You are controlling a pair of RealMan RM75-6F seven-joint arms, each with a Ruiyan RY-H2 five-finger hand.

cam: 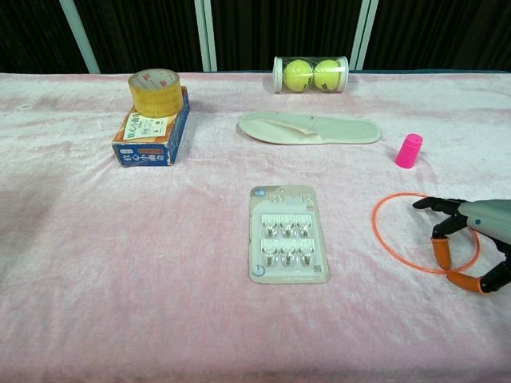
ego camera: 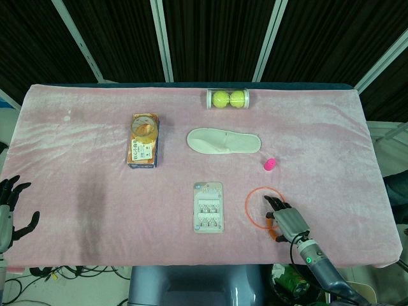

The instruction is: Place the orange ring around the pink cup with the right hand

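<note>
A dark wall with pale bars is seen behind a wide table (ego camera: 76,210) that is covered by a soft pink cloth. On the cloth, from big to small, are laid a white slipper (ego camera: 224,141), a blue box (ego camera: 143,150) with a roll of tape (cam: 155,91) on top, a clear tube of tennis balls (ego camera: 228,99) and a card of hooks (ego camera: 209,207). The orange ring (ego camera: 253,192) is lying flat near the front edge, on the right side. The pink cup (ego camera: 269,165) is stood just past the ring, a little farther back, and the two are not touching. The right hand (ego camera: 285,220) is held over the near right part of the ring with its fingers spread and bent down; nothing seems to be held yet, though it cannot be told if the fingertips touch the ring. The left hand (ego camera: 11,213) is kept far away at the left edge with its fingers apart, so the right hand is much nearer. The cup's tall shape is shown only in the chest view, where the left hand is not seen. The ring's place between hand and cup is shown better in the head view.
</note>
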